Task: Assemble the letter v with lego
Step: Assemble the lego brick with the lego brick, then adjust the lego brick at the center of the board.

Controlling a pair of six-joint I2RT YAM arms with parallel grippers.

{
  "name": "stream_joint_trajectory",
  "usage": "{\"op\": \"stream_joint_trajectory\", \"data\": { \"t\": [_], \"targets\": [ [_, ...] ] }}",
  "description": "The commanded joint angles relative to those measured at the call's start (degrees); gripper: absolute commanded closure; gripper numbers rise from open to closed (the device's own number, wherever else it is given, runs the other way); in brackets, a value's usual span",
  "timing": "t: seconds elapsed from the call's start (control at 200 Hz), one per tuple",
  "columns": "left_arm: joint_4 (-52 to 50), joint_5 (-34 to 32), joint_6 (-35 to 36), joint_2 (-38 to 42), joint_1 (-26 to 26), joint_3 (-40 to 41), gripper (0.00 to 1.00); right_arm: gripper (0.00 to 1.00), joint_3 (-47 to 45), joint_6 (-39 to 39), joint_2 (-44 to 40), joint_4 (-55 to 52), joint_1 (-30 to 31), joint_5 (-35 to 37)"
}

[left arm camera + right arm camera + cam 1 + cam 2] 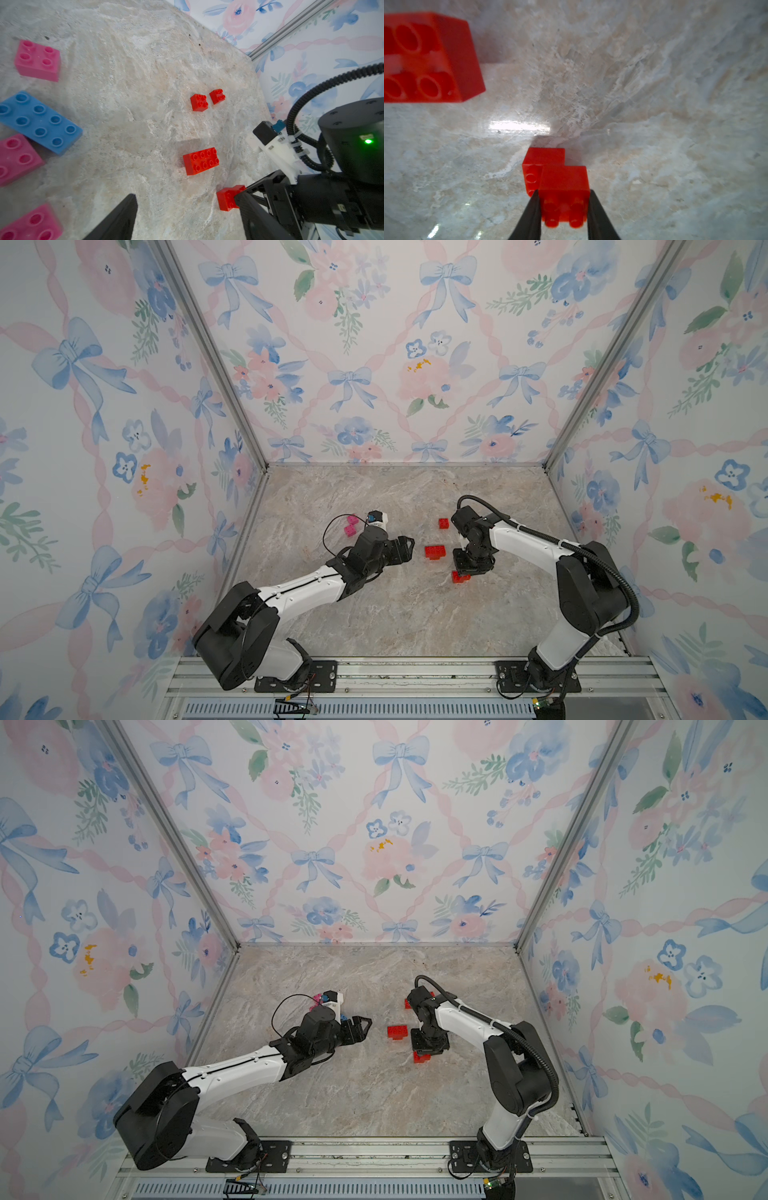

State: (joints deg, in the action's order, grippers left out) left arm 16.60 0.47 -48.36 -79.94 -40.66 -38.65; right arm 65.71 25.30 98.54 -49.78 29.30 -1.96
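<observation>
Inspection of the brick assembly, seen from above and from the wrists.

Right pincer [564, 192]: narrow, its two fingers pressed against the sides of the upper red brick [563, 178]. That brick sits half a step off the lower red brick [543, 158], which rests on the table [374, 614]. I cannot tell whether the two are pressed fully home.

Left pincer [403, 549]: wide, with nothing between its fingers. It hangs above the table between the pink bricks and the red ones.

Stock on the table:
- A long red block [201, 161] lies just beside the stepped pair but apart from it. It is either one piece or two side by side.
- Two loose red bricks [198, 102] lie near each other further back.
- At least four pink bricks [38, 60] and a blue brick [39, 122] lie grouped under the left arm, none of them joined.

Finding: the work is at an early stage. One diagonal step of two bricks exists and no letter can be read yet. In my judgement both arms of the V have yet to be built up, and most of the stock is unused.
</observation>
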Motion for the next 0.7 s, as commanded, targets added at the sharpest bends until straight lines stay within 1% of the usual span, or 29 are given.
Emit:
{"op": "stream_joint_trajectory", "data": {
  "t": [0.0, 0.08, 0.125, 0.17, 0.255, 0.29, 0.33, 0.41, 0.47, 0.525, 0.605, 0.695],
  "targets": [
    [5.00, 4.96, -2.80, -1.72, 0.85, 2.17, 0.21, 0.51, 1.60, 3.46, 0.71, -0.87, 1.29, -0.04],
    [5.11, 5.29, -2.71, -2.34, 0.85, 2.18, 0.21, 0.38, 2.96, 2.69, -0.74, -2.88, 1.29, 0.43],
    [5.38, 5.64, -2.86, -2.73, 0.80, 2.16, 0.22, 0.34, 3.94, 1.86, -1.61, -4.15, 1.15, 0.55],
    [6.06, 6.23, -3.11, -3.34, 0.74, 2.27, 0.23, 0.31, 4.68, 1.02, -2.39, -5.32, 0.80, 0.72],
    [8.35, 7.65, -3.94, -4.82, 0.56, 2.42, 0.24, 0.31, 5.21, -1.98, -2.92, -5.53, -0.62, 0.86],
    [9.71, 8.52, -4.46, -5.60, 0.58, 2.60, 0.25, 0.34, 5.30, -3.32, -2.49, -4.98, -1.35, 1.11],
    [11.26, 9.59, -4.95, -6.81, 0.46, 2.62, 0.26, 0.39, 5.09, -5.41, -1.85, -3.43, -2.26, 0.64],
    [14.16, 12.04, -5.98, -9.63, 0.50, 2.57, 0.28, 0.57, 4.64, -9.11, 0.24, 0.33, -3.75, -0.47],
    [15.37, 13.17, -6.37, -11.97, 0.47, 1.99, 0.28, 0.68, 4.14, -11.14, 1.69, 2.59, -4.51, -1.02],
    [16.14, 13.50, -6.53, -13.72, 0.39, 1.51, 0.28, 0.74, 3.68, -12.39, 3.03, 4.37, -5.01, -1.70],
    [17.84, 13.32, -6.90, -15.92, 0.47, 1.02, 0.29, 0.84, 3.54, -13.25, 4.71, 5.97, -5.26, -2.33],
    [20.44, 14.76, -7.87, -18.63, 0.67, 0.17, 0.30, 0.86, 3.26, -13.23, 6.20, 7.06, -5.22, -3.63]
  ]
}}
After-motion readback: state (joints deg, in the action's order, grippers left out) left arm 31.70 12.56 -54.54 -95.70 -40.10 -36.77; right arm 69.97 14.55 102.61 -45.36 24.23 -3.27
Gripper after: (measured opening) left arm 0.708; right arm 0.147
